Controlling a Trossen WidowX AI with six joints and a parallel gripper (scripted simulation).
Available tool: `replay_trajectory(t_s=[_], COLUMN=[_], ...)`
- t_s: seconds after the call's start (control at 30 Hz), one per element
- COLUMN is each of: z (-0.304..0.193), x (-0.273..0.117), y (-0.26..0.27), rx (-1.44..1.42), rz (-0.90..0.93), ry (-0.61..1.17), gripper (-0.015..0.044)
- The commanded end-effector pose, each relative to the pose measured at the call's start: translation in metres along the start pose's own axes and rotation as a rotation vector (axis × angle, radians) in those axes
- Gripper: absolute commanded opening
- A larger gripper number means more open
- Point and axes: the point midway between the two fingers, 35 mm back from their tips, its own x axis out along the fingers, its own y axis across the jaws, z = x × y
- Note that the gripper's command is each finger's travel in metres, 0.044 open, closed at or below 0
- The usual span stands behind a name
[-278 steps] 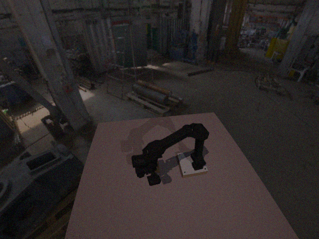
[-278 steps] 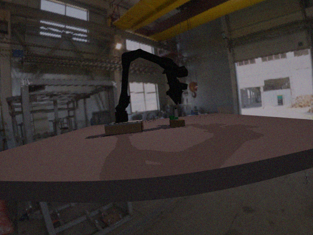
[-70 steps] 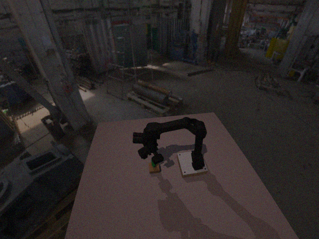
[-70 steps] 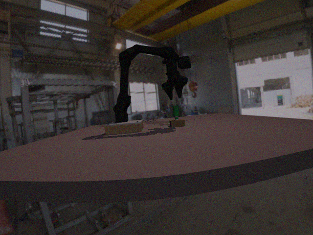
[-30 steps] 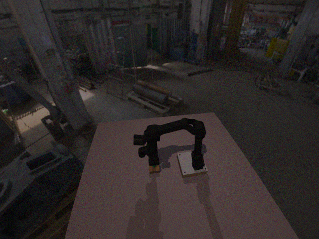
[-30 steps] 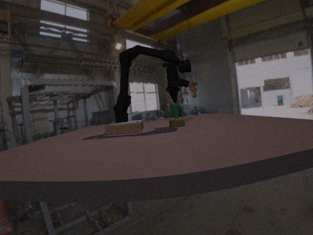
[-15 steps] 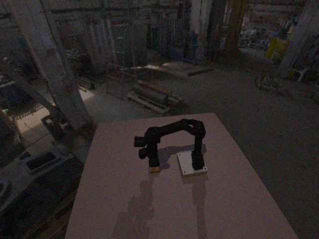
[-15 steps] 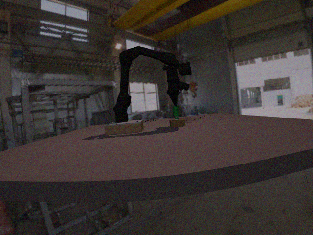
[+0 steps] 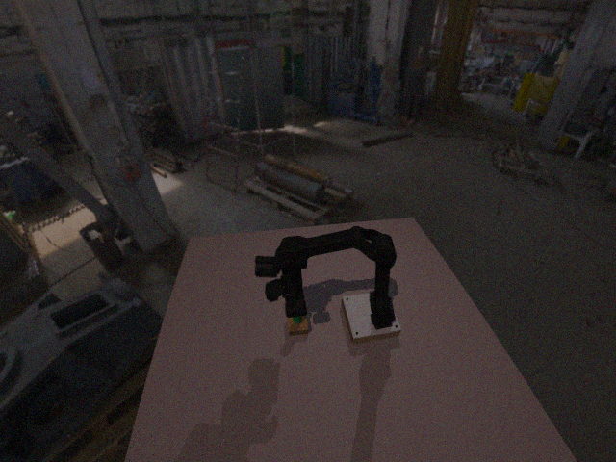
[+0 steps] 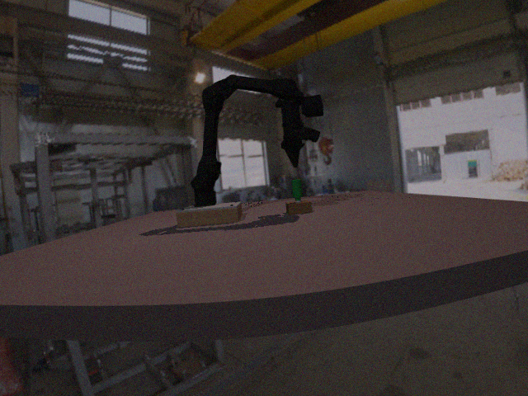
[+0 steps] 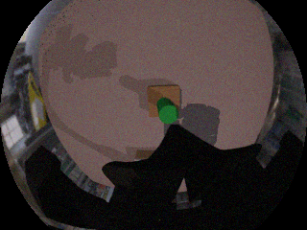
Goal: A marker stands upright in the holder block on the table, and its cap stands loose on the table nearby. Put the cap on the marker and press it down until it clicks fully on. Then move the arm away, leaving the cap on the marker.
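The cap (image 9: 297, 320) (image 10: 296, 187) (image 11: 168, 114), green, stands upright over the marker (image 10: 297, 199), directly above the block (image 9: 298, 332) (image 10: 299, 208) (image 11: 154, 92); a narrower portion shows between cap and block. The cap appears to be on the marker, though full seating cannot be confirmed. The gripper (image 9: 296, 312) (image 10: 295, 164) (image 11: 173, 128) is closed on nothing, its tips pointing down above the block and, in the exterior view, apart from the cap. The base plate (image 9: 359, 318) (image 10: 209, 218) (image 11: 144, 154) lies beside the block on the table (image 9: 448, 388) (image 10: 256, 264) (image 11: 216, 57). Step in hand, as judged: the change from pressing to withdrawal. If the cap is home, the next move is straight up and away; if not, a centred downward push with closed fingers, since an off-centre push could tilt it.
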Motion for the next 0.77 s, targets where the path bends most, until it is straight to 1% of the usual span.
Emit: replay_trajectory(t_s=[0.0, 0.03, 0.13, 0.67, 0.7, 0.73], z=[-0.0003, -0.0013, -0.0017, -0.0017, -0.0017, -0.0017], x=[-0.0411, -0.0474, -0.0494, -0.0494, -0.0494, -0.0494], y=[0.0000, 0.0001, 0.0002, 0.0002, 0.0002, 0.0002], rx=[-0.001, -0.001, -0.001, -0.001, -0.001, -0.001], rz=[-0.004, -0.004, -0.004, -0.004, -0.004, -0.004], ry=[-0.020, -0.020, -0.020, -0.020, -0.020, -0.020], gripper=[0.0000, 0.0000, 0.0000, 0.0420, 0.0440, 0.0440])
